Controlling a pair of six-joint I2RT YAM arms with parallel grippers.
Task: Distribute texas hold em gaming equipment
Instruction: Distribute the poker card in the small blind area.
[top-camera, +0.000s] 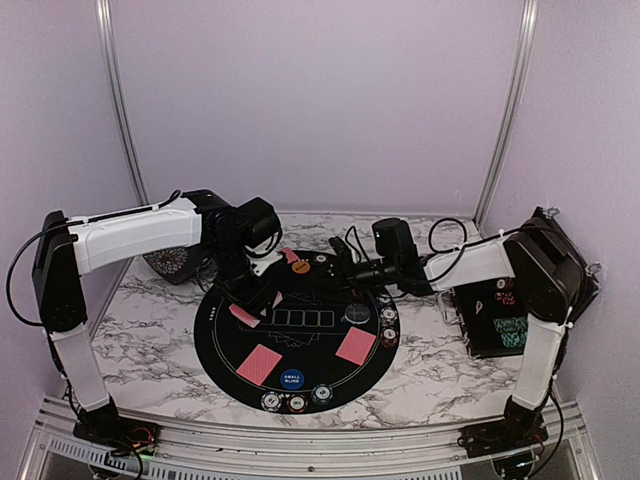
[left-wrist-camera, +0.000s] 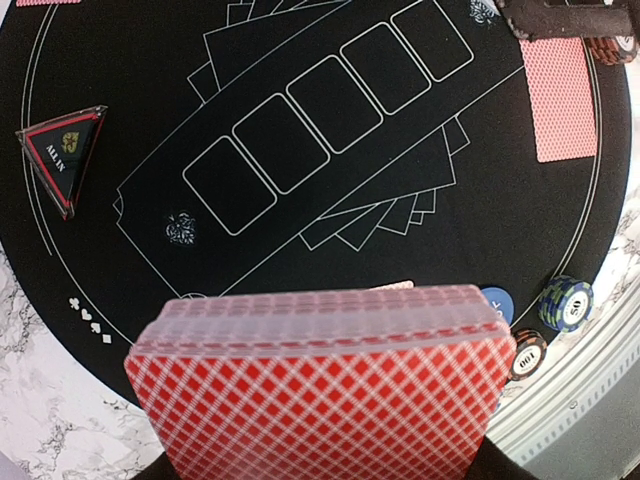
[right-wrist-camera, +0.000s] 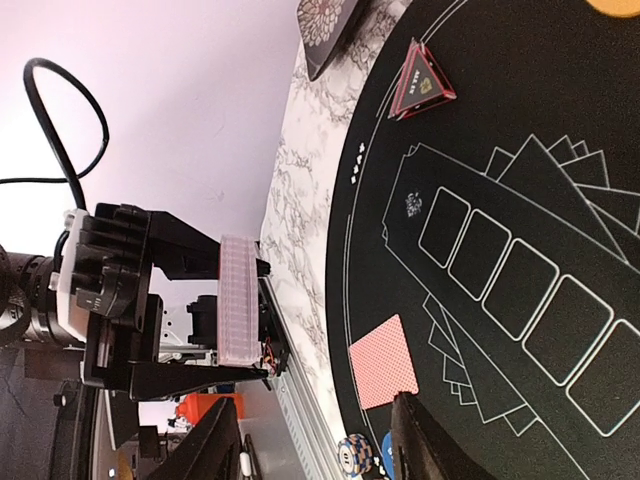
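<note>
Red-backed playing cards (left-wrist-camera: 320, 390), a thick deck, sit clamped in our left gripper (right-wrist-camera: 236, 312) above the big round black mat (top-camera: 220, 350). Our right gripper (right-wrist-camera: 312, 420) hovers over it, jaws apart and empty. Dealt cards (top-camera: 260, 364), striped-edge poker chips (top-camera: 297, 402) and a blue round button (top-camera: 292, 378) already lie at several seats; we judge more dealing remains.

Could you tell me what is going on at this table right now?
The left gripper holds a red-backed deck clamped above the black mat, as if dealing. The right gripper hovers open and empty over the mat's far side. Some cards already lie at two near spots, with poker chips along the near rim.
</note>
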